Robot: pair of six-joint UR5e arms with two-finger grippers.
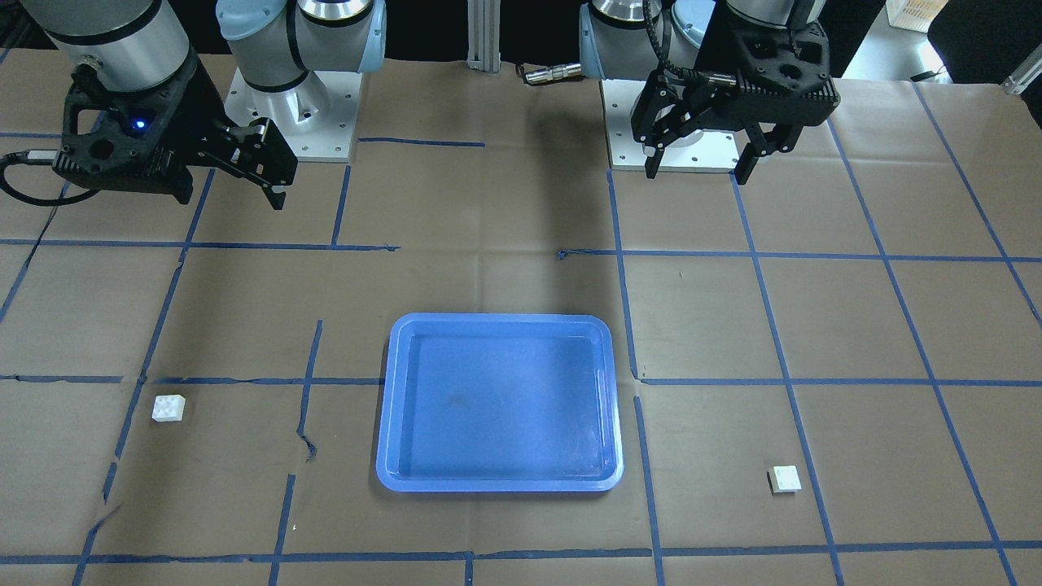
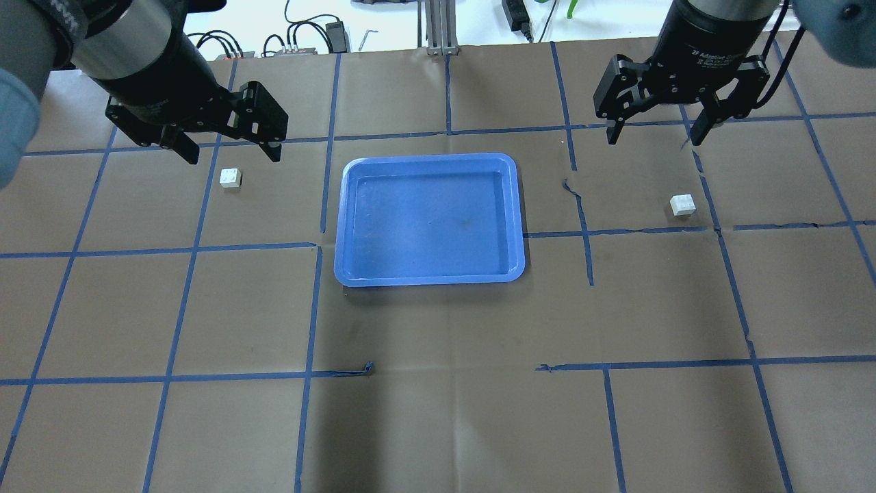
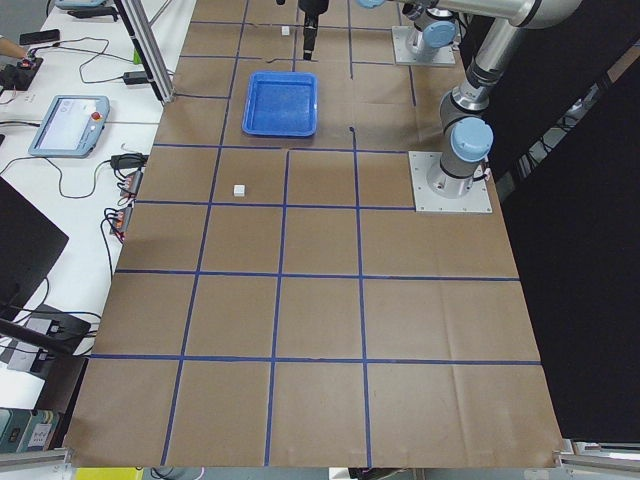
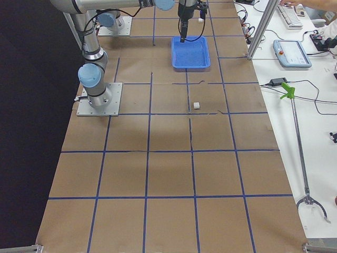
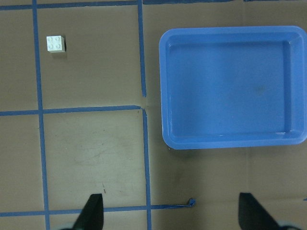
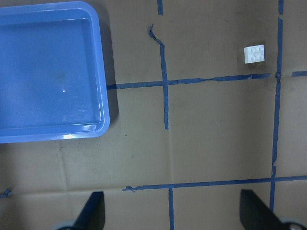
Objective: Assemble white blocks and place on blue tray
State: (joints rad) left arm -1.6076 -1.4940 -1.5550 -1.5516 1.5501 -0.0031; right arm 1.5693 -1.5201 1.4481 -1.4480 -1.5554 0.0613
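Starting at the robot's edge of the counter [image 2: 438, 424], both arms hang above the brown paper on that side. The left gripper [image 1: 698, 173] has its jaws spread wide with nothing between them. The right gripper [image 2: 653, 140] is the same story: wide apart and holding nothing.

Moving out, the blue tray [image 2: 428, 219] lies flat, roughly midway between the robot's edge and the far edge, and between the two arms.

Further out, on the robot's right, there's the right white block [image 2: 682, 204]. It sits studs up on the paper, well apart from the tray and about level with the tray's middle.

Furthest out is the left white block [image 2: 230, 177], also studs up, on the robot's left. It is level with the tray's far rim and nearest the far edge. The two blocks lie well apart, with the tray between them.
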